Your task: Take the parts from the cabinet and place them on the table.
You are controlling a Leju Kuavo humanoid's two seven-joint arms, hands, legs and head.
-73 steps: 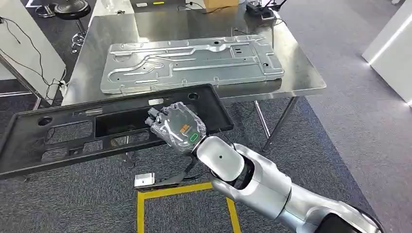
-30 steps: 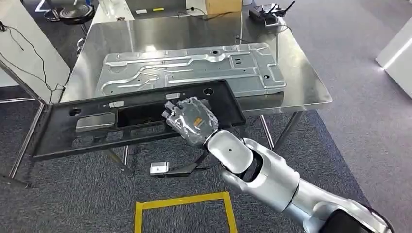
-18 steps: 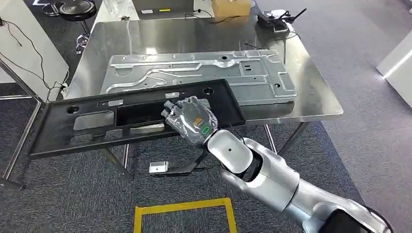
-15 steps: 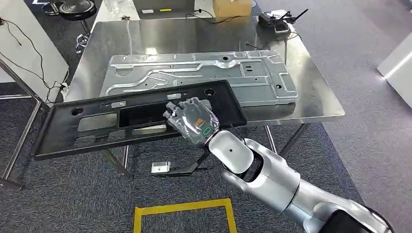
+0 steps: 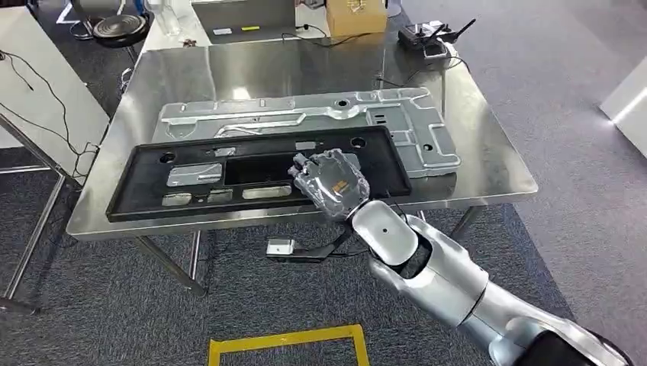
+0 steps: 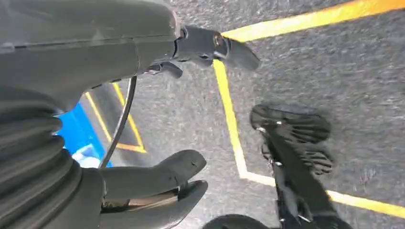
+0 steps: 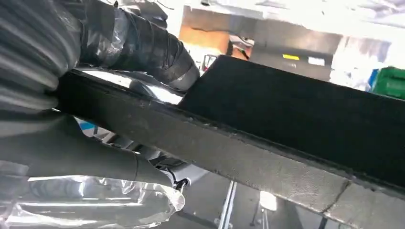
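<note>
You've got the long black plastic frame panel with cut-outs (image 5: 252,172) over the steel table (image 5: 488,164), along its near edge, far side overlapping the embossed silver sheet-metal plate (image 5: 397,122) lying mid-table. Whether the panel rests on the surface or hangs just above it, can't tell. Right hand (image 5: 332,183), wrapped in clear plastic, is clamped on the panel's near rim toward its right end; right wrist view shows thumb (image 7: 95,157) under the rim (image 7: 248,157), fingers (image 7: 138,45) over the top. Left hand (image 6: 143,95) hangs w/ fingers apart, holding nothing, above grey carpet w/ yellow tape lines (image 6: 229,109). Far edge of table: cardboard box (image 5: 355,15), black controller w/ antennas (image 5: 427,38) at far right corner. Black stool (image 5: 114,23) stands beyond far left corner. Yellow tape square (image 5: 286,339) on carpet near you.
</note>
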